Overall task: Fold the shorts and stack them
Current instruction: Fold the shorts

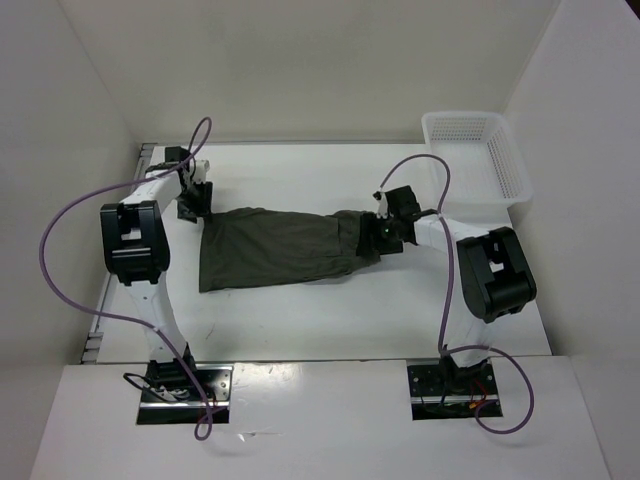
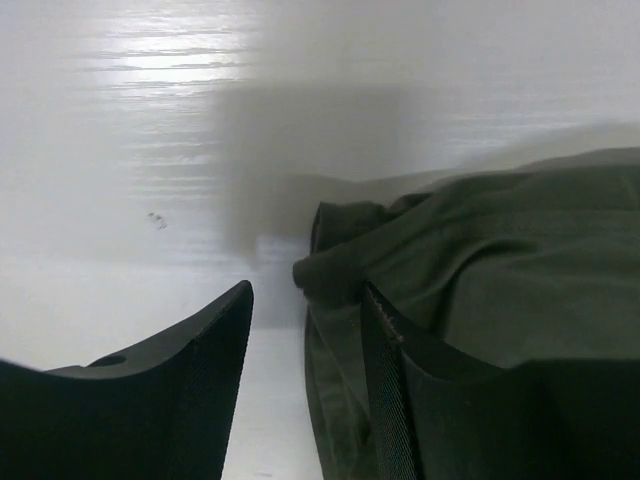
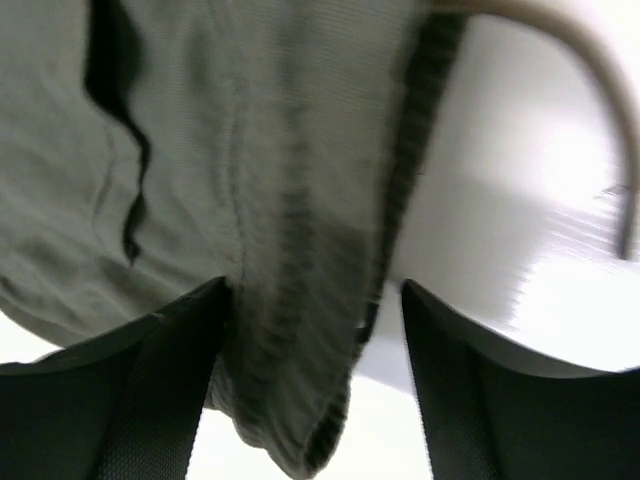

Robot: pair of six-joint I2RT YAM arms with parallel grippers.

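Observation:
The dark olive-green shorts (image 1: 280,250) lie folded lengthwise across the middle of the table, leg hems to the left and waistband to the right. My left gripper (image 1: 193,207) is at the far left hem corner. In the left wrist view it (image 2: 305,335) is open, with the fabric's corner (image 2: 340,270) between the fingers and the right finger lying against the cloth. My right gripper (image 1: 383,232) is at the waistband end. In the right wrist view it (image 3: 315,295) is open, and the ribbed waistband (image 3: 300,380) sits between the fingers against the left one.
A white plastic mesh basket (image 1: 475,155) stands at the far right corner of the table. White walls enclose the table on the left, back and right. Purple cables loop from both arms. A thin cord (image 3: 600,80) curves over the table beside the waistband.

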